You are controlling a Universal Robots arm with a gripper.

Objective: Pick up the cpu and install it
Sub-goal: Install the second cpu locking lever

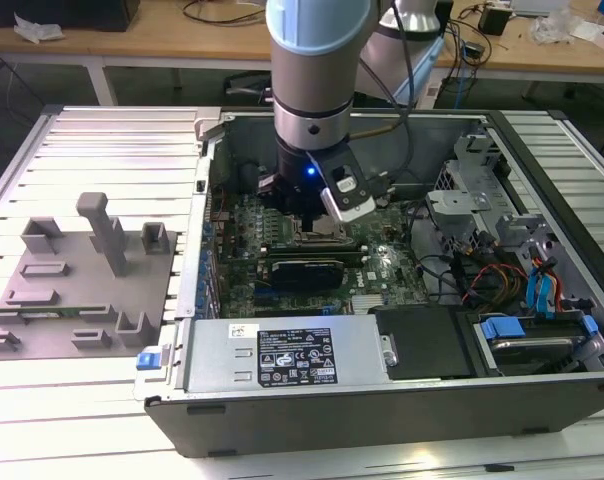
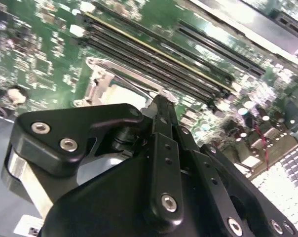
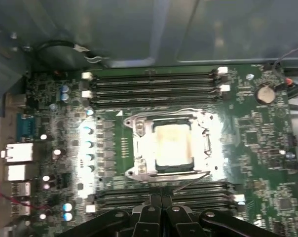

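The cpu (image 3: 173, 143), a pale silvery square, lies flat inside the metal-rimmed socket frame (image 3: 139, 148) on the green motherboard. My gripper (image 3: 161, 201) hangs just above the board beside the socket, its two black fingers pressed together with nothing between them. In the exterior view the gripper (image 1: 310, 222) reaches down into the open computer case (image 1: 382, 420), right over the socket area. The second wrist view shows the closed fingers (image 2: 162, 123) in front of the socket frame (image 2: 102, 81).
Memory slots (image 3: 154, 86) run along both sides of the socket. A grey fixture plate with upright posts (image 1: 82, 270) lies at the exterior view's left, outside the case. The power supply (image 1: 282, 355), drive cage (image 1: 472, 200) and cables (image 1: 492, 275) crowd the case.
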